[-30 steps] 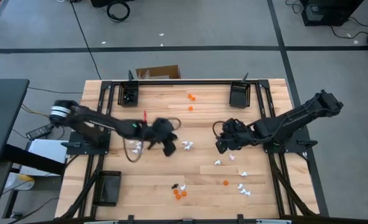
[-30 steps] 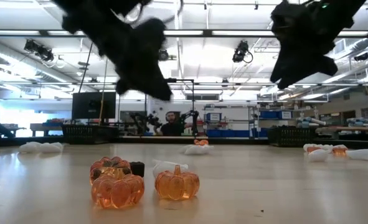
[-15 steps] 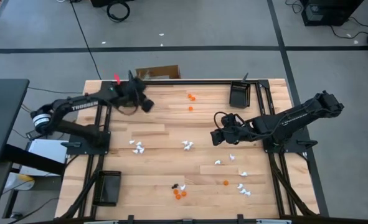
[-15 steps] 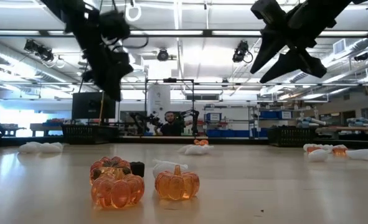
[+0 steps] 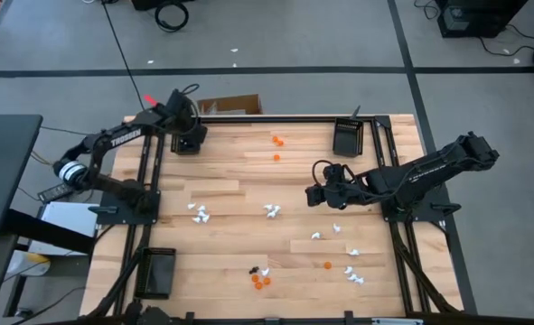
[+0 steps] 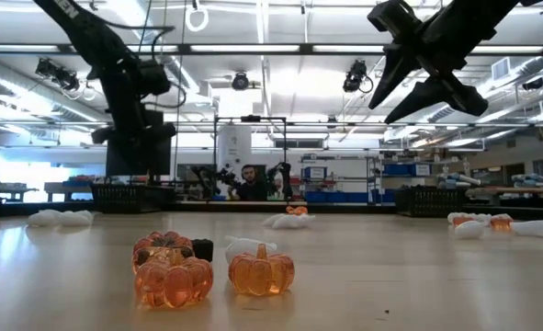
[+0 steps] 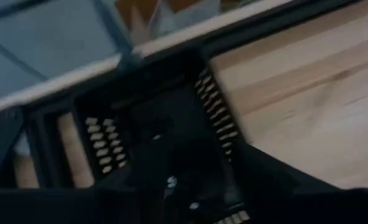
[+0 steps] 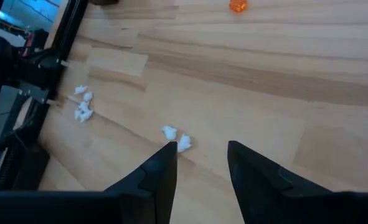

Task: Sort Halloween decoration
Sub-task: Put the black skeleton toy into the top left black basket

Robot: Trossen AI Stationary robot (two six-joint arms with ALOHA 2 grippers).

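From above, the left gripper (image 5: 188,134) hangs over the black tray (image 5: 187,140) at the tabletop's (image 5: 248,185) far left corner; whether its fingers are spread cannot be told here. A second black tray (image 5: 346,138) sits at the far right and a third (image 5: 158,272) at the near left. White trinkets (image 5: 271,211) lie scattered mid-table, orange trinkets (image 5: 276,141) near the far edge and the near edge. The right gripper (image 5: 316,193) hovers above the middle, fingers spread and empty.

At table height, three orange pumpkins (image 6: 261,270) stand nearest, a black trinket (image 6: 202,248) among them; a person (image 6: 249,183) sits far behind.

The left wrist camera looks down into the slotted tray (image 7: 165,134); its contents are too blurred to name.

The right wrist camera shows parted fingers (image 8: 162,171) above a white pair (image 8: 176,138).
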